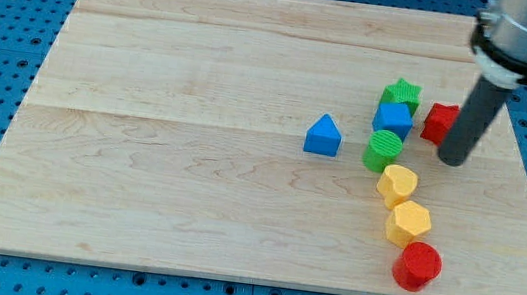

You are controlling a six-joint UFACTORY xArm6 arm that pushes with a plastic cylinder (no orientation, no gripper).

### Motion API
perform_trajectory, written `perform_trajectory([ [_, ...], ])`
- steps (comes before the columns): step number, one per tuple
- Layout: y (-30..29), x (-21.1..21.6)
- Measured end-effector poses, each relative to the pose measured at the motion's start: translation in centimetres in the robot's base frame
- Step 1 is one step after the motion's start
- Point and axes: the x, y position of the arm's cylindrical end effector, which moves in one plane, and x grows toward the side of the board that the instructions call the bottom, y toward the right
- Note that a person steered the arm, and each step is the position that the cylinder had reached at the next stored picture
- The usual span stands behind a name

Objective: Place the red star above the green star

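Note:
The red star lies at the view's right on the wooden board, partly hidden by my rod. The green star sits just left of it and slightly higher in the view, touching the blue block below it. My tip rests on the board just to the right of and slightly below the red star, close against it.
A green cylinder sits below the blue block. A blue triangle lies left of it. Two yellow blocks and a red cylinder run down toward the board's bottom right.

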Motion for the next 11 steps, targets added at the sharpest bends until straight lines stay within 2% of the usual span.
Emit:
perform_trajectory([
  [1,-0.2,-5.1],
  [3,2.3,-10.1],
  [4,6.2,-7.8],
  [5,-0.2,-3.8],
  [6,-1.4,-4.3],
  [9,-2.2,-11.8],
  [10,-4.8,-12.6],
  [11,-0.9,-15.6],
])
